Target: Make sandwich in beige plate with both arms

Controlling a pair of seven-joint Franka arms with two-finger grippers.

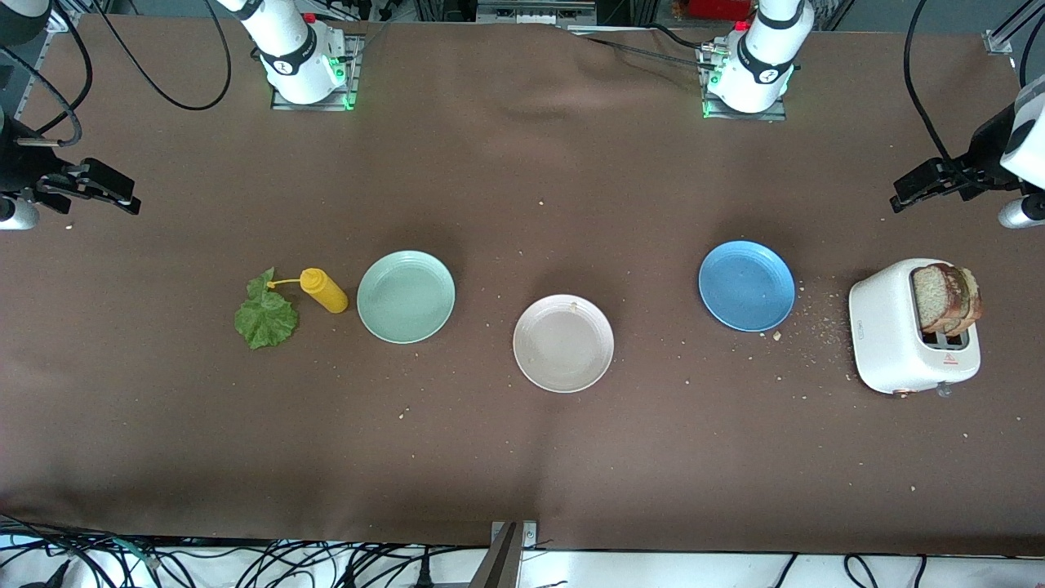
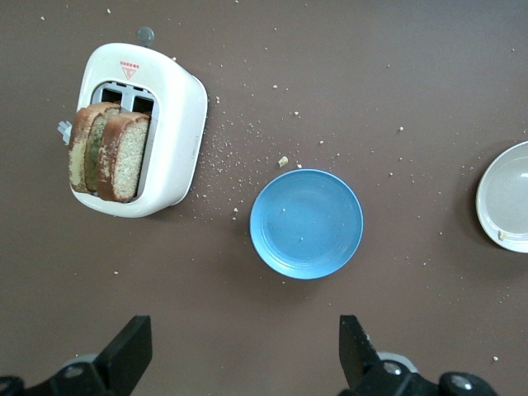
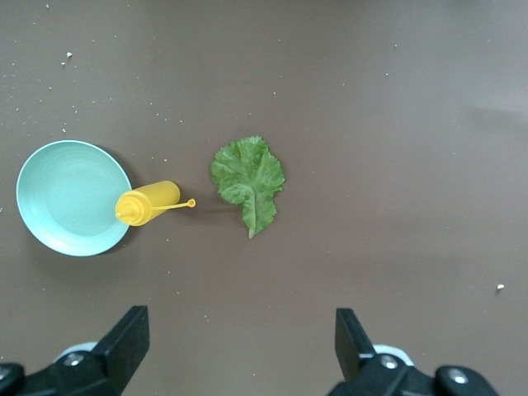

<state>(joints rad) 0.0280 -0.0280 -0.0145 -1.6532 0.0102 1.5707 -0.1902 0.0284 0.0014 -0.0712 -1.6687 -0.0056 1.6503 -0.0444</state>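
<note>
The beige plate [image 1: 563, 344] lies bare at the middle of the table, with the blue plate [image 1: 746, 286] toward the left arm's end and a little farther from the front camera, and the white toaster [image 1: 906, 336] past that, two bread slices [image 1: 947, 299] standing in its slots (crumbs are scattered between toaster and blue plate). Toward the right arm's end of the beige plate lie the mint-green plate [image 1: 406, 296], the yellow squeeze bottle [image 1: 324, 291] on its side just beside it, then the lettuce leaf [image 1: 265, 314] flat on the cloth. The left gripper [image 2: 244, 356] hangs over the table's left-arm end with jaws wide and empty, and the right gripper [image 3: 242, 353] likewise, jaws wide, over the right-arm end.
</note>
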